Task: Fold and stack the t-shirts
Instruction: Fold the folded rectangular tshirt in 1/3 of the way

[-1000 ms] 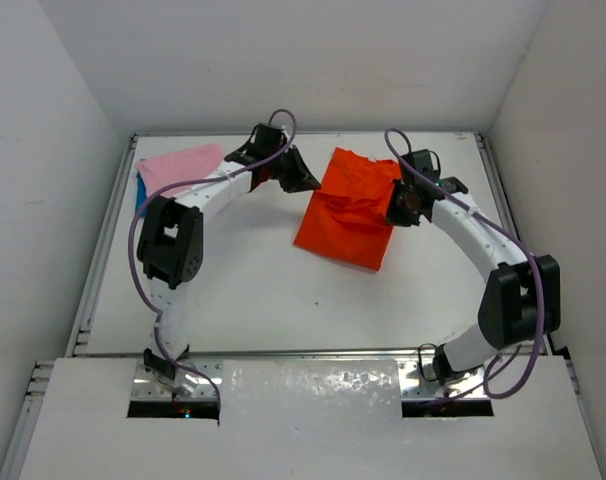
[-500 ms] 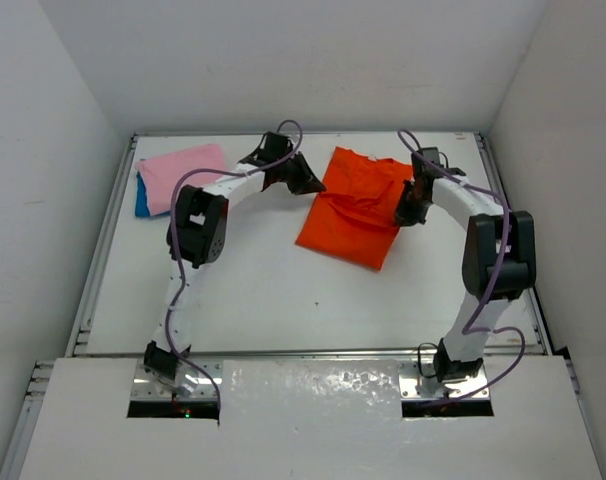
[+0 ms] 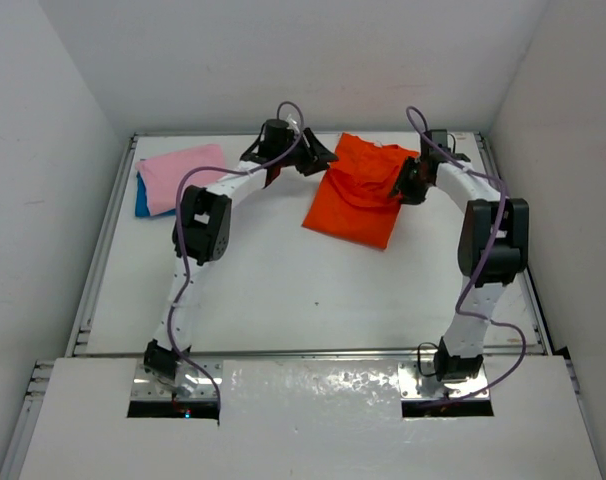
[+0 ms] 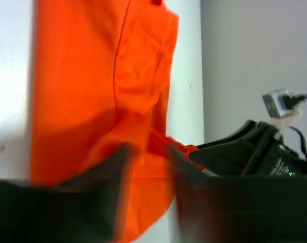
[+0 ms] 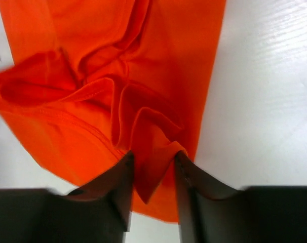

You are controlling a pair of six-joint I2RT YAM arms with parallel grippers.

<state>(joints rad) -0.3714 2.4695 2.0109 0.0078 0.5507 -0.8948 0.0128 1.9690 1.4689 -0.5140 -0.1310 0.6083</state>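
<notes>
The orange-red t-shirt lies partly folded and rumpled at the back middle of the table. My left gripper is at its back left corner. In the left wrist view the left gripper is blurred, its jaws apart over orange cloth. My right gripper is at the shirt's right edge. In the right wrist view the right gripper has parted jaws with a loose fold of the shirt between them. The pink t-shirt lies folded at the back left on the blue t-shirt.
White walls close in the table at the back and on both sides. A raised rail runs along the left edge and another along the right edge. The right arm's body shows beyond the shirt in the left wrist view.
Both arms have reached farther toward the back wall, and the orange-red shirt has shifted back and right with them. Both grippers, shut before, now stand with jaws apart.
</notes>
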